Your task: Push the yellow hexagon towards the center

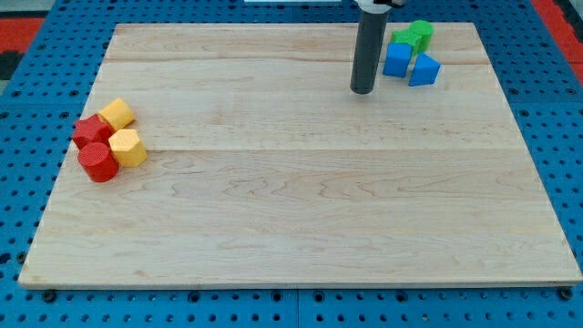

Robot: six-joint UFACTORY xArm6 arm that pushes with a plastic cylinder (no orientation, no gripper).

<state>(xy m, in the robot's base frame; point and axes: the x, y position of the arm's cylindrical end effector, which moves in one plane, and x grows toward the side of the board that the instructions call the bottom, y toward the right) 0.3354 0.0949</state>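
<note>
One dark rod stands upright over the wooden desk [301,219], its upper end cut off by the view's top. My tip [363,92] rests on bare wood and touches no block. It is a plain rod end and not a claw, so it neither opens nor closes and grasps nothing.

Just to the view's right of my tip sit four blocks in a tight bunch: a blue cube [396,60], a blue wedge-like block [424,71] and, behind them, a green star and a green cylinder.

The yellow hexagon [128,148] lies well apart from my tip, far to the view's left and lower, near the desk's left edge. It is pressed among a red cylinder [97,163], a red block [91,129] of unclear shape, half hidden by its neighbours, and a second yellow block [117,113].
</note>
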